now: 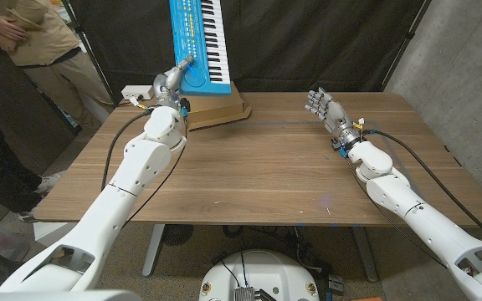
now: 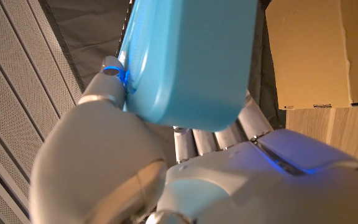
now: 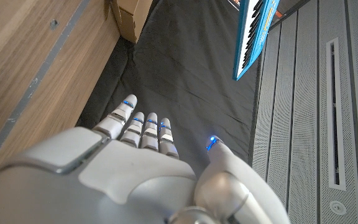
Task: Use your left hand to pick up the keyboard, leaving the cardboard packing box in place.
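Left hand (image 1: 171,84) holds keyboard (image 1: 199,42) above box (image 1: 216,107).

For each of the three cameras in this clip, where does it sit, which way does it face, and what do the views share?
Head view: on the robot's head, looking down at the table; both arms show, the left hand gripping the lifted keyboard above the box, the right hand open.
Left wrist view: along the left hand, up at the keyboard's underside, box beside.
Right wrist view: along the right hand, toward the backdrop.
All three share keyboard and box.
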### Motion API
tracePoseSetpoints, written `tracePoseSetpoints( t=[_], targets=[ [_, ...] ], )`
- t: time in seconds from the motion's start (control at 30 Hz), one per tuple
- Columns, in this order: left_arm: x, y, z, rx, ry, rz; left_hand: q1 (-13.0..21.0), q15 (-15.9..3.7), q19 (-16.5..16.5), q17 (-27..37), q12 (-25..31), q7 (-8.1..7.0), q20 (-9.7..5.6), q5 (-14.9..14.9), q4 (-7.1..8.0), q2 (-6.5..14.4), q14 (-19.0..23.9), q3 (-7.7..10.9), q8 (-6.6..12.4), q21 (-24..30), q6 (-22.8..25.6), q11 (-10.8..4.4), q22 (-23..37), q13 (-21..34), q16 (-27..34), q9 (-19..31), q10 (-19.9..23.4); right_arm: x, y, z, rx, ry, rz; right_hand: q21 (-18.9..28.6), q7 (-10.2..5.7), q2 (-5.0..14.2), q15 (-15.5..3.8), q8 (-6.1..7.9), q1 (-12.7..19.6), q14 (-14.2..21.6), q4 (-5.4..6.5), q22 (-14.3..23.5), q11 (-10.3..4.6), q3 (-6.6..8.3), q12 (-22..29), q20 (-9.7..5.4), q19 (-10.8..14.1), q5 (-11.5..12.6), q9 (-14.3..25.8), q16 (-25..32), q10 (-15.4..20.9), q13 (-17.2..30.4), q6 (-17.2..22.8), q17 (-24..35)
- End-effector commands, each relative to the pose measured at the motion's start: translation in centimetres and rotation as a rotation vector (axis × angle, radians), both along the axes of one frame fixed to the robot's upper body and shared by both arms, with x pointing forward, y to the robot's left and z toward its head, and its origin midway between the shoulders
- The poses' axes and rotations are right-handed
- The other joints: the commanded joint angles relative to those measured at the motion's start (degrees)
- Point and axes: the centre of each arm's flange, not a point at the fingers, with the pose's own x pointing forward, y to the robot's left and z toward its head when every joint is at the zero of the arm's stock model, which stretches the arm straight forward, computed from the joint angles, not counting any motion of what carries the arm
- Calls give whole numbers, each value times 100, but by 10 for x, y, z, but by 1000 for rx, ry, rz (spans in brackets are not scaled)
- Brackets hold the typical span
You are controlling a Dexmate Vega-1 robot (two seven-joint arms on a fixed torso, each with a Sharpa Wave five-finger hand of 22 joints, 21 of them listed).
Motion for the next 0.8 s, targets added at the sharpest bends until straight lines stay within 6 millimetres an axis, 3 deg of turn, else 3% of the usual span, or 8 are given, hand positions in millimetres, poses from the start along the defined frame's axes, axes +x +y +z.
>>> tracePoseSetpoints(
  t=[0.03, 0.47, 0.8],
  targets=[
    [6, 9, -4, 16, 19, -32, 1724, -397, -1, 11, -8, 149, -14, 23, 5, 1655, 368, -20, 21, 36, 205, -560, 13, 8, -28, 25, 599, -16, 2, -3, 3, -8, -49, -5, 2, 18, 16, 22, 71, 62, -20, 21, -13, 15, 10, -25, 53, 39, 15, 5, 51, 18, 51, 8],
    [22, 19, -3, 55, 27, -108, 1739, -377, -20, 13, -15, 151, -11, 27, -2, 1655, 360, -25, 8, 69, 224, -553, 9, 17, -41, 37, 614, -44, 20, -15, 26, -12, -129, -5, 1, 23, 6, 20, 73, 65, -25, 21, -17, 15, 9, -26, 55, 39, 15, 5, 49, 18, 49, 8],
    [31, 24, -3, 69, 44, -105, 1752, -375, -33, 18, -35, 173, -13, 29, -6, 1657, 360, -30, -13, 100, 220, -542, 6, 22, -47, 46, 595, -47, 27, -21, 46, -7, -148, -6, 2, 36, 3, 20, 78, 67, -29, 21, -17, 19, 9, -29, 53, 40, 15, 5, 51, 17, 50, 8]
  ],
)
